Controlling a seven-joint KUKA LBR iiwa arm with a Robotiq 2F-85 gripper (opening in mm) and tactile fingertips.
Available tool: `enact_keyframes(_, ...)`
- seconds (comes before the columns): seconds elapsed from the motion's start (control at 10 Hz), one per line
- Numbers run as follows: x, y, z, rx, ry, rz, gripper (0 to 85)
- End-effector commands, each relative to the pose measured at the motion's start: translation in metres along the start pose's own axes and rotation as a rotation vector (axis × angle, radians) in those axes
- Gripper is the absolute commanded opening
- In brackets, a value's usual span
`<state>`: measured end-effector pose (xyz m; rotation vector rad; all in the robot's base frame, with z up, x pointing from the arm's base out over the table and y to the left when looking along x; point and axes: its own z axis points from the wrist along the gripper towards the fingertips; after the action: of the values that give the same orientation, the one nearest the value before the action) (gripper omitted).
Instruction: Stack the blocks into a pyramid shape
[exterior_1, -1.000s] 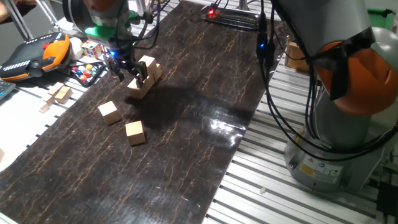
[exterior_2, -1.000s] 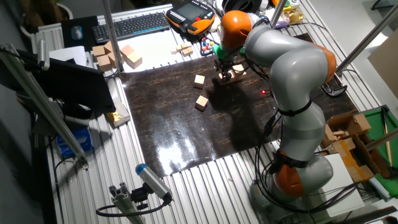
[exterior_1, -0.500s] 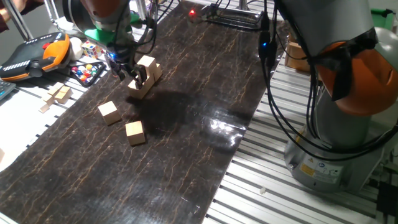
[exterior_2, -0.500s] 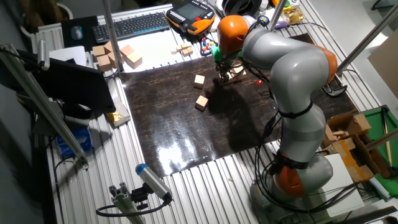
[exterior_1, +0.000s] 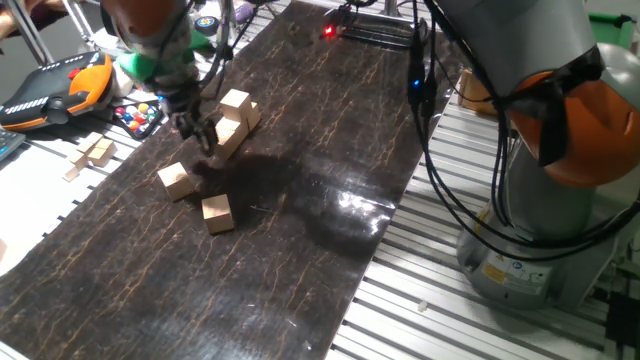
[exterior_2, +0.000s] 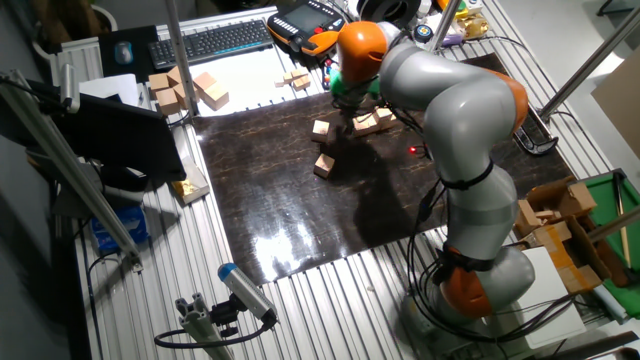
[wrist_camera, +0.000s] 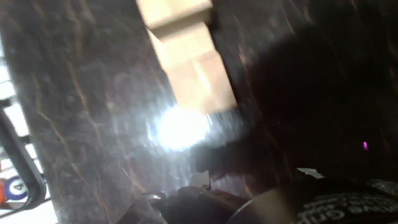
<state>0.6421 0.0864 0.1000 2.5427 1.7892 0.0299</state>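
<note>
Two loose blocks (exterior_1: 176, 181) (exterior_1: 217, 213) lie on mat (exterior_1: 330, 120), apart from partial stack (exterior_1: 232, 122) w/ one block on top. Gripper (exterior_1: 197, 135) sits between, fingers open, holding nothing. Pyramid roughly half built imo.

We see small light-tan wooden cubes: a stacked cluster (exterior_1: 233, 118) just beside our gripper (exterior_1: 199, 133), one block raised on the others. Two loose cubes lie flat on the dark mat near our fingers, one (exterior_1: 176, 181) close below, another (exterior_1: 217, 212) slightly farther out.
</note>
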Motion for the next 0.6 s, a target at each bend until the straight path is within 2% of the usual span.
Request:
enact_keyframes(0.0, 0.007, 0.0, 0.002, 0.003, 0.002, 0.02, 69.0)
enact_keyframes(0.2, 0.023, -0.001, 0.008, 0.005, -0.002, 0.055, 69.3)
enact_keyframes(0.4, 0.032, 0.005, 0.019, 0.013, 0.031, 0.095, 70.0)
enact_keyframes(0.5, 0.034, 0.007, 0.023, 0.007, 0.044, 0.103, 70.3)
